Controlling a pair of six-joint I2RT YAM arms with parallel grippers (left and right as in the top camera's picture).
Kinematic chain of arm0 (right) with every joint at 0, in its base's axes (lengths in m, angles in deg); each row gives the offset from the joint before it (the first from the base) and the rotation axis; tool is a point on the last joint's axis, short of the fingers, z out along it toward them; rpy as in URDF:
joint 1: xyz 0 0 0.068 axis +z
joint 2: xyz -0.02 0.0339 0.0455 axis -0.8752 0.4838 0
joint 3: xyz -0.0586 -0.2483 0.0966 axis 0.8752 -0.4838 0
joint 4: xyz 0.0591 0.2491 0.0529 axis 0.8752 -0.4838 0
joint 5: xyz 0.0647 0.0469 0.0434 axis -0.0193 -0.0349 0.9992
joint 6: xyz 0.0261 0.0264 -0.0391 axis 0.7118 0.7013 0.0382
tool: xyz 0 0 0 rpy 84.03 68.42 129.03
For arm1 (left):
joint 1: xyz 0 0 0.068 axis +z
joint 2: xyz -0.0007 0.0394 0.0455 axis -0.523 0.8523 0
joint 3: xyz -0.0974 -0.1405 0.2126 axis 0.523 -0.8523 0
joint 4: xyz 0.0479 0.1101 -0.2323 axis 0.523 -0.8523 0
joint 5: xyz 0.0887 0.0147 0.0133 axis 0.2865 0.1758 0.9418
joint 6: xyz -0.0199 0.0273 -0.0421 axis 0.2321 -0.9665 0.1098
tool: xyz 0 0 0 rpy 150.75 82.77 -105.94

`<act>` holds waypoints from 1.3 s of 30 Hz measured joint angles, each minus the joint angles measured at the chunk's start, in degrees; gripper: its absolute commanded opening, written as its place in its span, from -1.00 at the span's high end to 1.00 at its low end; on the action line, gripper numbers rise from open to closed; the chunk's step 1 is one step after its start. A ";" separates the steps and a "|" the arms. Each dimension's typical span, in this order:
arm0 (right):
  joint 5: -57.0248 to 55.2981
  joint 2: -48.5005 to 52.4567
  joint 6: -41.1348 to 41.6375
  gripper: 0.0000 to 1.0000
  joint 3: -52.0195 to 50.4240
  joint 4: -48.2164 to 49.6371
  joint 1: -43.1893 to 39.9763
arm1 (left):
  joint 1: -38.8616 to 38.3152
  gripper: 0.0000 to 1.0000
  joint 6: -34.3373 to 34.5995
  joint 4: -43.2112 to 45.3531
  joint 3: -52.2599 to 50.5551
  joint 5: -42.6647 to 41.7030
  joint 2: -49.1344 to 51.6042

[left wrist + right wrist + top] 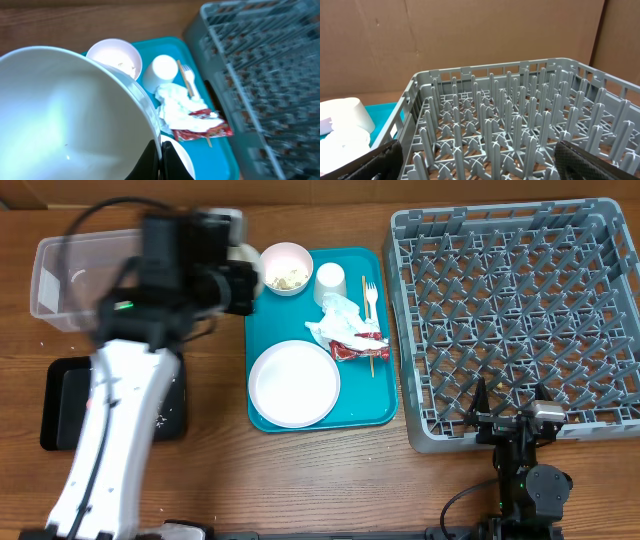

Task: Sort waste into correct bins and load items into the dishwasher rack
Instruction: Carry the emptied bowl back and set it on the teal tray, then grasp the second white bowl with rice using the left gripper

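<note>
The left pincer (159,161) clamps the rim of a white bowl (65,110). The right pincer (480,160) gapes wide, the dishwasher rack (520,110) just ahead.

The brown wooden desk (215,480) carries four things directly. At its far left corner sits a clear rectangular plastic tub (45,292). Nearer, along the left edge, lies a shallow black rectangular tray (55,408), partly hidden under an arm, so its right end is hard to make out. A teal plastic serving tray (384,395) lies in the middle. Just beside it on the right stands a large square grey plastic crate (404,330) with upright pegs.
</note>
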 measured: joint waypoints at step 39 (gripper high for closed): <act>0.00 -0.02 -0.02 -1.00 0.00 0.04 0.00 | -9.11 -0.39 3.15 6.99 5.25 12.61 28.11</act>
